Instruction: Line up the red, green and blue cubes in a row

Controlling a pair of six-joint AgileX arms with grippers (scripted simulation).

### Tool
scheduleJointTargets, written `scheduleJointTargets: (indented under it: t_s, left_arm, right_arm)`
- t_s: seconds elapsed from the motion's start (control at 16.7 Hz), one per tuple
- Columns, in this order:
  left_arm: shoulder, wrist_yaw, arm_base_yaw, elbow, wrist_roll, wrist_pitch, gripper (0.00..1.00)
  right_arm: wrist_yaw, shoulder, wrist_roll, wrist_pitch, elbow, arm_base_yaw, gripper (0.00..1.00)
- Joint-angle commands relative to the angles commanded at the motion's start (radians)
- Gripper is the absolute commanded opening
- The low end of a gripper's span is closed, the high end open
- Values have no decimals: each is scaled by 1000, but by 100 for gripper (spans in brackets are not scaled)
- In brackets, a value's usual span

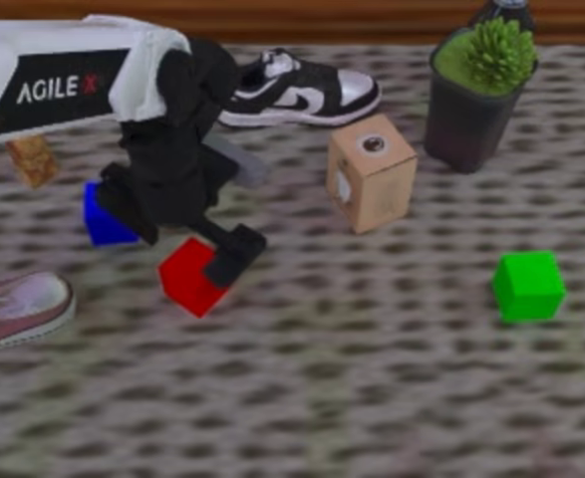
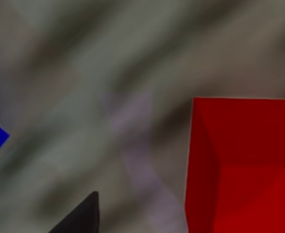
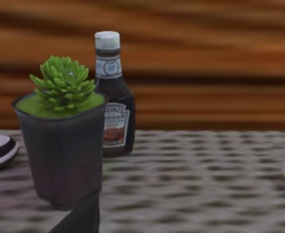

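Hovering: left tool [image 1: 212,261] over red cube [image 1: 187,281].

- "AGILE X" in white letters on a black panel of the left arm [image 1: 63,85], above the blue cube [image 1: 101,217].
- "HEINZ" on the sauce bottle [image 3: 114,97] label, and "57" on its neck, just behind the potted plant [image 3: 62,131].

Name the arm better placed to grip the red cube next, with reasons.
Left. The left gripper is down at the red cube, with the blue cube just behind. The right arm is absent from the top view.
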Motion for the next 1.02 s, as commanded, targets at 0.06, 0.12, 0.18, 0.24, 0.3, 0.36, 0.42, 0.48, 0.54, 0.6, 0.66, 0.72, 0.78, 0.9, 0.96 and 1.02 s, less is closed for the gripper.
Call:
scheduleJointTargets:
  t_s: [0.06, 0.12, 0.18, 0.24, 0.3, 0.36, 0.42, 0.48, 0.54, 0.6, 0.66, 0.72, 0.78, 0.9, 0.96, 1.02]
  left_arm:
    - [17, 0, 0, -26, 0, 47, 100]
    - [33, 0, 0, -49, 0, 85, 100]
    - [46, 0, 0, -67, 0, 113, 100]
    - [56, 1, -1, -78, 1, 131, 100]
    - [61, 1, -1, -83, 1, 138, 100]
    - [61, 1, -1, -83, 1, 138, 100]
    - [61, 1, -1, -83, 1, 138, 100]
    - [61, 1, -1, -83, 1, 138, 100]
    - [61, 1, -1, -83, 1, 138, 92]
    - [61, 1, -1, -83, 1, 138, 85]
    - [61, 1, -1, -83, 1, 138, 77]
    - [61, 1, -1, -83, 1, 138, 70]
    - [61, 1, -1, -83, 1, 138, 62]
    - [61, 1, -1, -83, 1, 138, 47]
    - [61, 1, -1, -83, 1, 138, 40]
    - [61, 1, -1, -83, 1, 138, 32]
  right_arm:
    - [0, 0, 0, 0, 0, 0, 100]
    - [0, 0, 0, 0, 0, 0, 100]
    - [0, 0, 0, 0, 0, 0, 100]
    - [0, 0, 0, 0, 0, 0, 100]
    - [0, 0, 0, 0, 0, 0, 100]
    - [0, 0, 0, 0, 0, 0, 100]
    - [0, 0, 0, 0, 0, 0, 100]
    - [0, 0, 0, 0, 0, 0, 100]
    - [0, 0, 0, 0, 0, 0, 100]
    - [0, 0, 0, 0, 0, 0, 100]
    - [0, 0, 0, 0, 0, 0, 100]
    - [0, 0, 0, 0, 0, 0, 100]
    - [0, 0, 0, 0, 0, 0, 100]
    - [0, 0, 0, 0, 0, 0, 100]
    - [0, 0, 0, 0, 0, 0, 100]
    - [0, 0, 0, 0, 0, 0, 100]
